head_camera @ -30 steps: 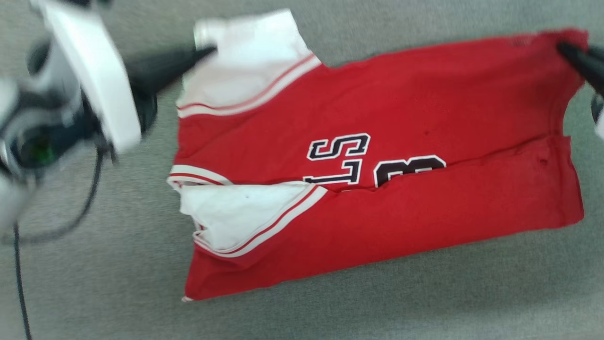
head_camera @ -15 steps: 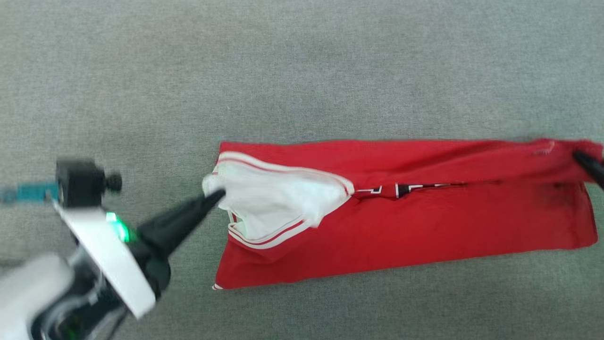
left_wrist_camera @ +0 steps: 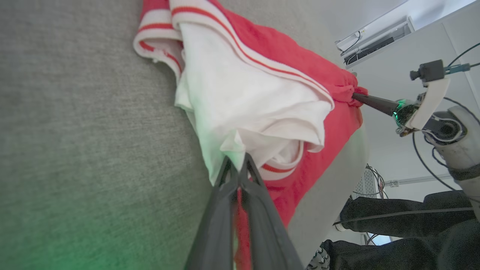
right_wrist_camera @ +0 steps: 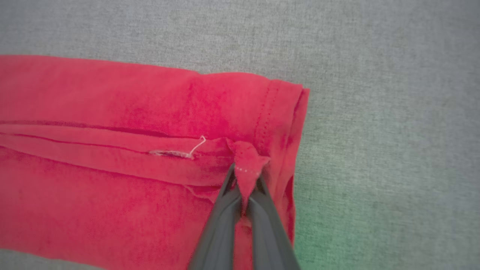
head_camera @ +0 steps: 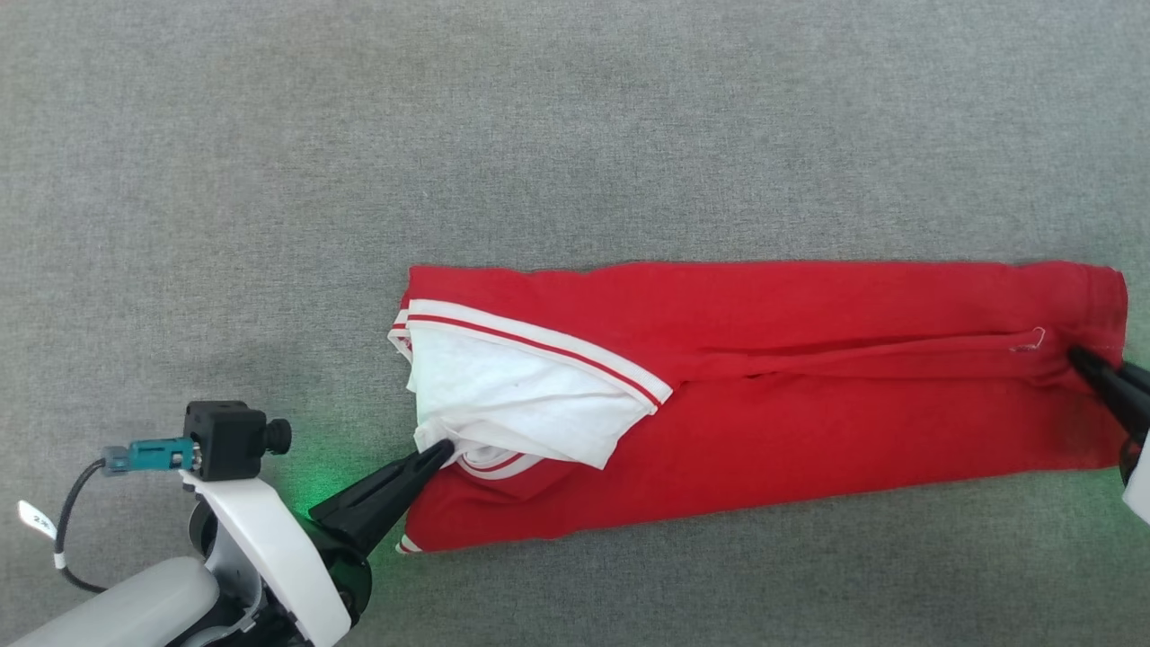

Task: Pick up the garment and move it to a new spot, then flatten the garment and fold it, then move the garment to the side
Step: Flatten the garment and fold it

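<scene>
The left end effector [head_camera: 445, 447] is pinching the white sleeve [head_camera: 512, 404] and the right end effector [head_camera: 1078, 358] is gripping a hem corner [right_wrist_camera: 247, 159]. Both are closed on the garment [head_camera: 809, 431], which is lying as a long folded band on the grey table [head_camera: 575, 135]. The lengthwise fold is looking complete, so the next move is probably calling for a release, then a fold end to end.

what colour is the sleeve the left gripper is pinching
White sleeve with red-and-white striped trim, on the red garment; clearest in the left wrist view.

Bright, even light with faint shadows; green glow tints the table [head_camera: 305, 463]; right wrist view slightly soft.
</scene>
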You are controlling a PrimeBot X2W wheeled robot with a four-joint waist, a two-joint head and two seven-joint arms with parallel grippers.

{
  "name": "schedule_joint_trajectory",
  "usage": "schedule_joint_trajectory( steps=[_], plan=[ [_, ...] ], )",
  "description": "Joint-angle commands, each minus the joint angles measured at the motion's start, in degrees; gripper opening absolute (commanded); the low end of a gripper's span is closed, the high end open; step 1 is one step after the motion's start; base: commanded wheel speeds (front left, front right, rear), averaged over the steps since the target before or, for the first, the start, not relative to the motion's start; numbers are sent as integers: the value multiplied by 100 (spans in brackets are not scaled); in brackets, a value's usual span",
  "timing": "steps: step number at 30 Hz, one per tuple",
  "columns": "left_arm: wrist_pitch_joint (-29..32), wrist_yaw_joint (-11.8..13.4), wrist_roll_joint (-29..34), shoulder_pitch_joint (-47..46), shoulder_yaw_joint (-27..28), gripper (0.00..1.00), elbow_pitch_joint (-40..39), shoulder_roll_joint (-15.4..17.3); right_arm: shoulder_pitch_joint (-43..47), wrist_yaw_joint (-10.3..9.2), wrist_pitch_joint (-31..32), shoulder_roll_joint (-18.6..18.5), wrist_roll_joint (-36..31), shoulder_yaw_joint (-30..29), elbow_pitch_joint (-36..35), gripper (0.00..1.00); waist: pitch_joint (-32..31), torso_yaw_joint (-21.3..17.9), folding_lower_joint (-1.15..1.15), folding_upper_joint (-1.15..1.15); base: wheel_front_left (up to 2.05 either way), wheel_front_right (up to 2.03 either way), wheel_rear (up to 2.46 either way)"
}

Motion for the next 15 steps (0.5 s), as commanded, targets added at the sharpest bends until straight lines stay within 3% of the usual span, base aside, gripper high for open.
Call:
schedule_joint_trajectory(
  steps=[1, 3, 4, 5, 6, 7, 8, 12, 15],
  plan=[
    [30, 8, 52, -52, -26, 0, 86, -16, -74, -2, -66, 35, -68, -20, 54, 0, 2, -7, 0, 0, 0, 0, 0],
    [10, 8, 100, -92, -80, 0, 252, -99, -146, -2, -118, 80, -116, 20, 144, 0, 1, -19, 0, 0, 0, 0, 0],
    [-11, 8, 149, -101, -100, 0, 342, -125, -173, -2, -175, 89, -128, 20, 157, 10, -5, -26, 0, 0, 0, 0, 0],
    [-31, 8, 166, -100, -114, 4, 399, -165, -193, -2, -210, 111, -112, -7, 181, 41, -17, -28, 0, 0, 0, 0, 0],
    [-80, 8, 179, -85, -115, 21, 441, -197, -184, -2, -235, 123, -94, -17, 184, 56, -34, -28, 0, 0, 0, 0, 0],
    [-137, 9, 192, -64, -88, 37, 478, -211, -161, -2, -236, 124, -65, -39, 179, 85, -52, -30, 0, 0, 0, 0, 0],
    [-191, 8, 207, -31, -57, 51, 494, -214, -138, -2, -234, 131, -38, -91, 187, 100, -73, -33, 0, 0, 0, 0, 0],
    [-351, 8, 379, 165, 49, 96, 540, -234, -39, -2, -178, 109, -10, -234, 226, 100, -181, -28, 0, 0, 0, 0, 0],
    [-406, 39, 553, 337, 200, 100, 685, -308, 10, -2, -97, 145, 134, -388, 317, 100, -258, 49, 0, 0, 0, 0, 0]
  ],
)
